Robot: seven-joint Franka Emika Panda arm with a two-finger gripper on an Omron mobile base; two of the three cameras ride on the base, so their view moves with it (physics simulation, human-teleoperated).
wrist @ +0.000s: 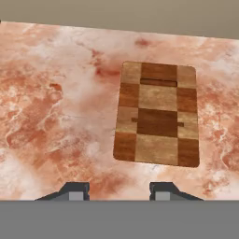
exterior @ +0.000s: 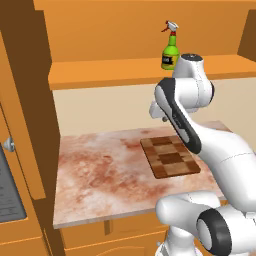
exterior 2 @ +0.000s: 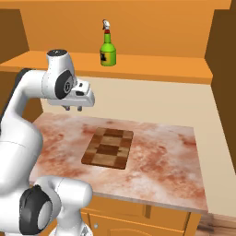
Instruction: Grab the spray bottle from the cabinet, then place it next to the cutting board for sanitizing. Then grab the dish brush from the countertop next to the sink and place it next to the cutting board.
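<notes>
spray bottle point(exterior 2: 108, 47) upright on cabinet point(exterior 2: 138, 64) shelf | cutting board point(wrist: 158, 114) lengthwise toward wall

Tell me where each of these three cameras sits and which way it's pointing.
Left base view: behind the arm to its left, facing forward and down at the mottled reddish marble countertop, the checkered wooden cutting board and the green spray bottle upright on the orange wooden cabinet shelf; the white arm rises at lower right.
Right base view: behind-right, same scene; the arm rises at lower left, the gripper above the counter.
Hand view: looks down at board and counter past open fingertips.
All three views share board and countertop.
</notes>
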